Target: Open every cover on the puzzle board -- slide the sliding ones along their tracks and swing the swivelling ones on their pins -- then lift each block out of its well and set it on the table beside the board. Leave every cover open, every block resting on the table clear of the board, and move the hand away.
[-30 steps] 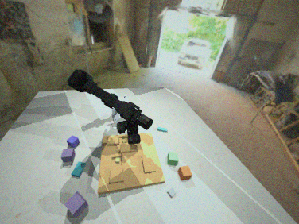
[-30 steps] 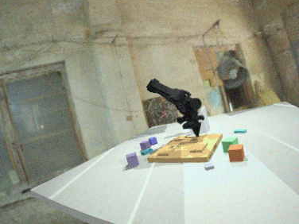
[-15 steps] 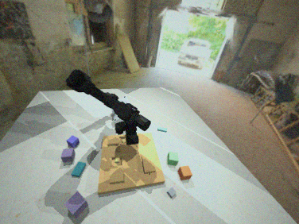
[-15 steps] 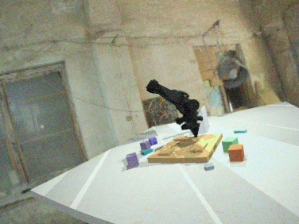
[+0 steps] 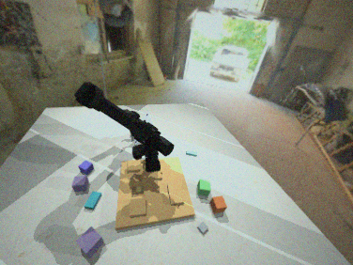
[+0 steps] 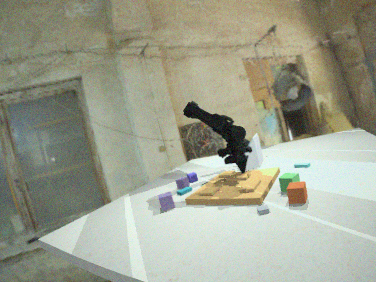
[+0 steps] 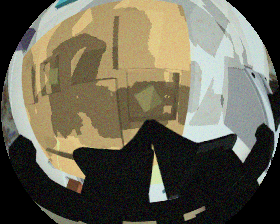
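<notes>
The tan puzzle board (image 5: 160, 211) (image 6: 225, 201) (image 7: 170, 40) lies flat, partly shaded. My gripper (image 5: 152, 169) (image 6: 243, 171) (image 7: 149, 123) is shut and empty, its tips low over the far part of the board. In the wrist view an olive-green block (image 7: 148, 98) sits in a square well just beyond the tips, and a second olive-green block (image 7: 53, 76) shows in a smaller opening at left. One flat tan cover (image 5: 138, 209) is at the near left of the board; another cover (image 5: 176, 195) is at the right. The arm and its shadow hide part of the board's far side.
Left of the board are a blue-violet cube (image 5: 85, 167) (image 6: 192, 177), a purple block (image 5: 80, 183), a teal slab (image 5: 93, 200) and a larger purple block (image 5: 90, 241). Right are a green cube (image 5: 204, 188), an orange cube (image 5: 219, 204), a grey piece (image 5: 203, 227) and a thin teal piece (image 5: 191, 153).
</notes>
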Action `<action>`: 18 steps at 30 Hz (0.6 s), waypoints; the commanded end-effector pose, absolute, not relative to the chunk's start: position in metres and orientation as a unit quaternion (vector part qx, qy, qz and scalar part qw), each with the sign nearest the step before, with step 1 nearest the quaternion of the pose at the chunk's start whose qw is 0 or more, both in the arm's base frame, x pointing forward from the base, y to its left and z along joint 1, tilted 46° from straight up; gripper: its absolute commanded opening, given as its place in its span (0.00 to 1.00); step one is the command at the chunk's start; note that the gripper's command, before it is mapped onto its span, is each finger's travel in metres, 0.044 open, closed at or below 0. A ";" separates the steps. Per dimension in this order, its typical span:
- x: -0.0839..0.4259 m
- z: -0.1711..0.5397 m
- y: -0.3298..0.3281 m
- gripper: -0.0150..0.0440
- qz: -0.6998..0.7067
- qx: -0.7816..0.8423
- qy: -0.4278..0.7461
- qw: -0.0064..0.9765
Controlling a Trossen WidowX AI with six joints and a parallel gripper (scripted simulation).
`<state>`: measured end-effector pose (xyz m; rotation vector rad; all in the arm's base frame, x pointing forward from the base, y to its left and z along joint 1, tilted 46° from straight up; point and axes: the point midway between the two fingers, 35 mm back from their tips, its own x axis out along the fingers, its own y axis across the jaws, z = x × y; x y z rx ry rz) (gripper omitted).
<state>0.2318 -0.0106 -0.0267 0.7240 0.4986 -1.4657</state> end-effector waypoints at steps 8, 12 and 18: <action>0.230 -0.018 -0.020 0.25 -0.647 0.316 0.220 0.657; 0.230 -0.015 -0.023 0.25 -0.647 0.316 0.220 0.657; 0.229 -0.011 -0.027 0.25 -0.647 0.316 0.220 0.657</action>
